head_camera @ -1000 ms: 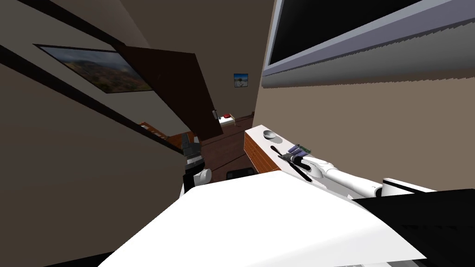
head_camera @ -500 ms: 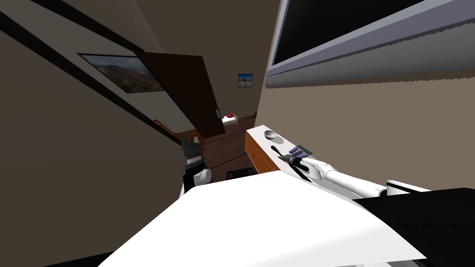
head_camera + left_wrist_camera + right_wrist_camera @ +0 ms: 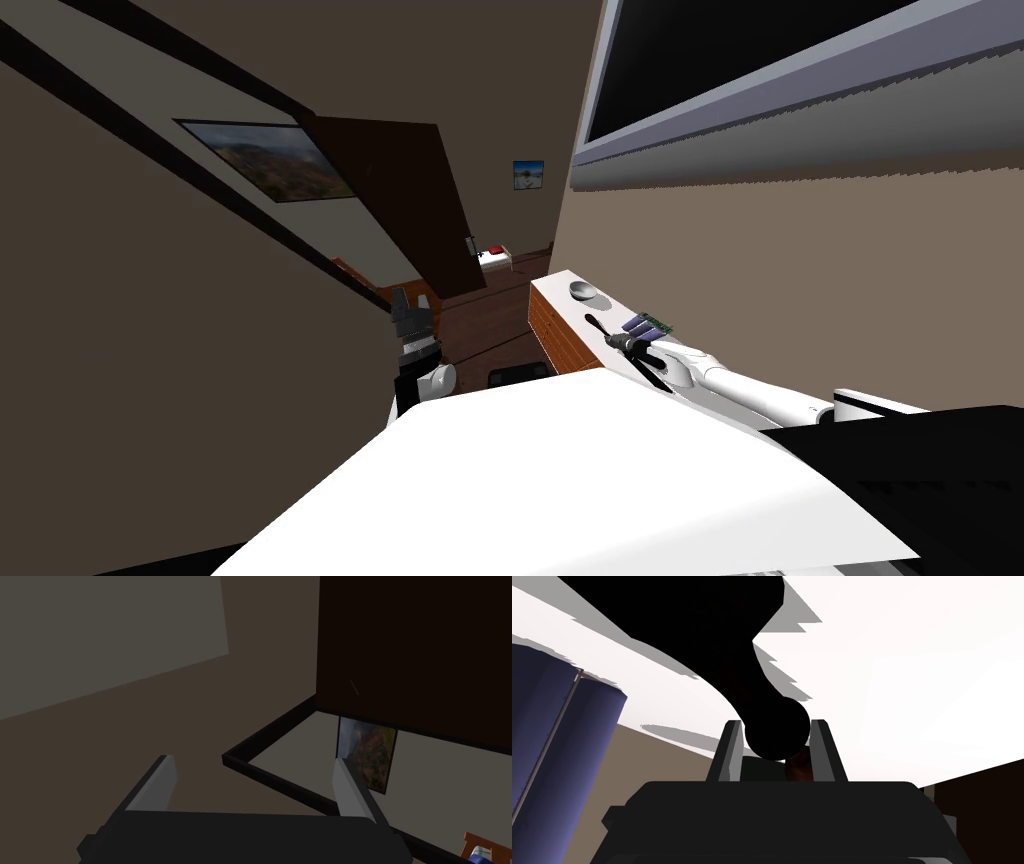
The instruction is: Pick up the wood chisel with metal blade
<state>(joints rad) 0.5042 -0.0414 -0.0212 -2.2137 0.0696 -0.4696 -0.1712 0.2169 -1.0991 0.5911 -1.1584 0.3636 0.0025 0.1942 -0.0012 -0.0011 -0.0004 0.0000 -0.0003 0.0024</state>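
Note:
The wood chisel is a long black tool lying on the white top of a low dresser against the wall. My right gripper reaches over that top and is shut on the chisel at about its middle. In the right wrist view the black chisel runs away from my right gripper, and both fingers press the sides of its rounded part. My left gripper hangs beside my chest, away from the dresser. Its wrist view shows the left gripper open with nothing in it.
A small grey bowl sits at the dresser's far end. Blue-purple cylinders, also in the right wrist view, lie just beside the chisel toward the wall. A dark open door stands at the left, with wooden floor between.
My right gripper's fingers have closed in on the chisel. My head view turned slightly early in the second; the arms otherwise stay where they were.

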